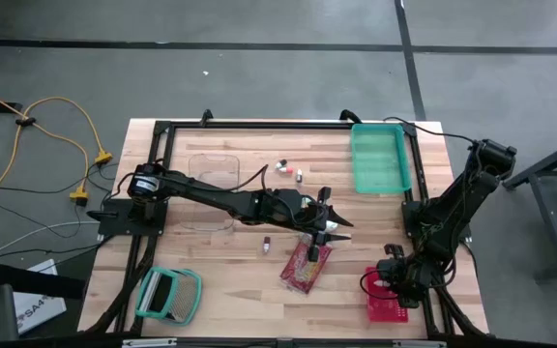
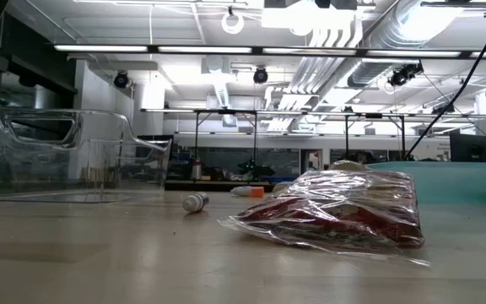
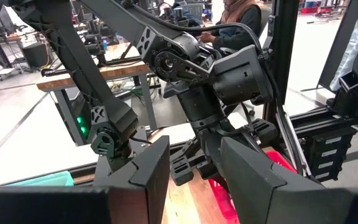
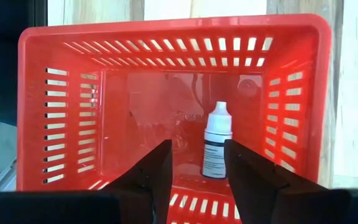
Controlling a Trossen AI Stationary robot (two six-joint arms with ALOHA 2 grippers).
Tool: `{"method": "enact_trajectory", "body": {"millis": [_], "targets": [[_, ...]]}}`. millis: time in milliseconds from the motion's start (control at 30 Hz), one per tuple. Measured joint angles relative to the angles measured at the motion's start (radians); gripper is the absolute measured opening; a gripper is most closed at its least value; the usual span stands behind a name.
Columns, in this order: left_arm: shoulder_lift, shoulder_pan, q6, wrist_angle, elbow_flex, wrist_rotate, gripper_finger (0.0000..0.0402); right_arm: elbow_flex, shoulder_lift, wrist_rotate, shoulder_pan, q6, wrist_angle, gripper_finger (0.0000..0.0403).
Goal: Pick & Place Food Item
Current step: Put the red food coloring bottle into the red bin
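Observation:
The food item, a clear bag of red and brown food (image 1: 306, 266), lies flat on the table's middle (image 2: 336, 211). My left gripper (image 1: 331, 226) hangs above the table just beyond the bag's far end, pointing toward the right edge. Its fingers stand open with nothing between them (image 3: 194, 171). My right gripper (image 1: 387, 286) points down over a red slotted basket (image 1: 387, 305) at the near right. It is open (image 4: 196, 165). A small white dropper bottle (image 4: 217, 140) rests on the basket's floor just past the fingertips; I cannot tell whether a finger touches it.
A green bin (image 1: 380, 159) stands at the far right and a clear container (image 1: 211, 188) at the far left (image 2: 66, 156). Small bottles lie loose (image 1: 283, 167) (image 1: 267, 244) (image 2: 195, 202). A teal and white object (image 1: 169, 294) lies at the near left.

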Motion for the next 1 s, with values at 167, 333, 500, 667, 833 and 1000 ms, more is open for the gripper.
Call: {"method": "enact_trajectory", "body": {"millis": [167, 333, 500, 667, 833, 1000], "targets": [[0.000, 0.000, 0.000, 0.000, 0.000, 0.000, 0.0140, 0.000, -0.001, 0.000, 0.000, -0.014, 0.004, 0.0133], [0.000, 0.000, 0.000, 0.000, 0.000, 0.000, 0.0140, 0.000, -0.047, -0.008, 0.000, -0.059, 0.012, 0.0132], [0.000, 0.000, 0.000, 0.000, 0.000, 0.000, 0.0140, 0.000, -0.152, 0.052, 0.000, -0.123, 0.011, 0.0124], [0.000, 0.000, 0.000, 0.000, 0.000, 0.000, 0.0140, 0.000, -0.263, 0.187, 0.000, -0.234, 0.011, 0.0119], [0.000, 0.000, 0.000, 0.000, 0.000, 0.000, 0.0140, 0.000, -0.342, 0.386, 0.000, -0.333, 0.011, 0.0119], [0.000, 0.000, 0.000, 0.000, 0.000, 0.000, 0.0140, 0.000, -0.383, 0.590, 0.000, -0.396, 0.011, 0.0119]]}}
